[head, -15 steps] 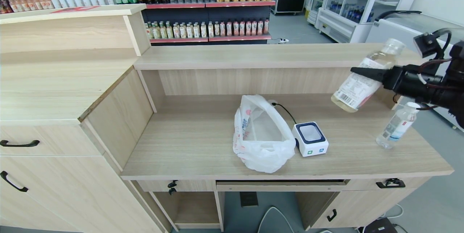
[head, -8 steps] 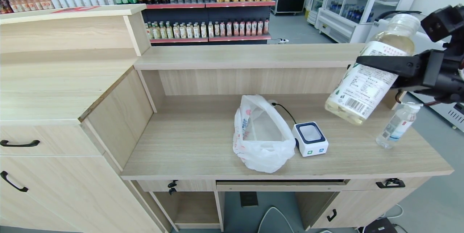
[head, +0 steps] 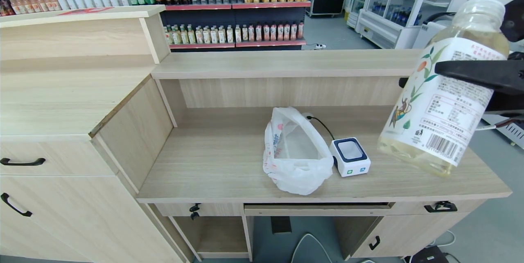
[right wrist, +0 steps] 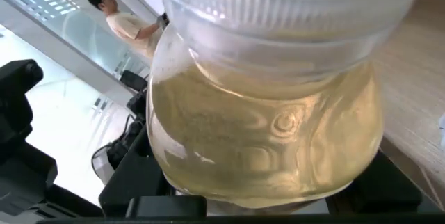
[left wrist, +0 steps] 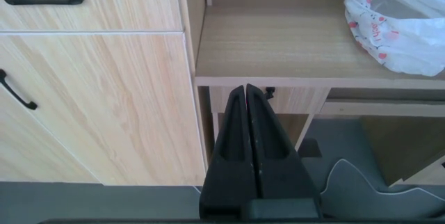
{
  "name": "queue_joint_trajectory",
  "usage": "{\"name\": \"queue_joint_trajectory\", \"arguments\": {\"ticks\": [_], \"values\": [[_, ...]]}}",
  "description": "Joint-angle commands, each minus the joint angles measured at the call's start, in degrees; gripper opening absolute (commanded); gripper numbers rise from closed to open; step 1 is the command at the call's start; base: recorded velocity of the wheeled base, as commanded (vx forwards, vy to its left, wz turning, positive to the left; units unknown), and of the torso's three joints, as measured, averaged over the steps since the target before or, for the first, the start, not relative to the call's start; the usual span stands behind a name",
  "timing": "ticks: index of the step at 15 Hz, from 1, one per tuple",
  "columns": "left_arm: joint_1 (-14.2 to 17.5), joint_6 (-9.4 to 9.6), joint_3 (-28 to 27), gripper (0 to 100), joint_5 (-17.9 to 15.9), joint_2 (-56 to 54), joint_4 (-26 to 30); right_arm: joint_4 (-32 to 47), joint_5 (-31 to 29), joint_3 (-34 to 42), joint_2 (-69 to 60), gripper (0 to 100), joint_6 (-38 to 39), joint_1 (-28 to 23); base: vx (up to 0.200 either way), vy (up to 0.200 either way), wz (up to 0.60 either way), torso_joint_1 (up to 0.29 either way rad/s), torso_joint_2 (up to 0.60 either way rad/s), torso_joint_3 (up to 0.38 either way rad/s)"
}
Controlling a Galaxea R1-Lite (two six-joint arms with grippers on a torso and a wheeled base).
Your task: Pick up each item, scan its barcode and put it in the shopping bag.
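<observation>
One bottle of pale yellow drink is hanging above the one worktop. One white shopping bag is lying on that worktop. One scanner is sitting just beside the bag, with one black cable trailing from it. Two hands are showing: the right hand is gripping the bottle, and the left hand is hanging with its fingers pressed together. Two black handles are showing on the cupboard at the robot's left. Behind, two red-edged shelves are carrying rows of drink bottles, too many and too small for counting.
</observation>
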Motion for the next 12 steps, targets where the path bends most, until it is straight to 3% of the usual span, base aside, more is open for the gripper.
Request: {"name": "queue_joint_trajectory", "arguments": {"ticks": [1, 7, 12], "values": [[0.0, 0.0, 0.0, 0, 0.0, 0.0, 0.0, 0.0, 0.0, 0.4, -1.3, 0, 0.5, 0.4, 0.0, 0.0, 0.0, 0.0, 0.0, 0.0], [0.0, 0.0, 0.0, 0, 0.0, 0.0, 0.0, -0.1, -0.6, 2.5, -4.5, 0, 6.1, 1.4, 0.0, 0.0, 0.0, 0.0, 0.0, 0.0], [0.0, 0.0, 0.0, 0, 0.0, 0.0, 0.0, 0.3, -10.3, 4.8, -6.4, 0, 9.3, 4.4, 0.0, 0.0, 0.0, 0.0, 0.0, 0.0]]}}
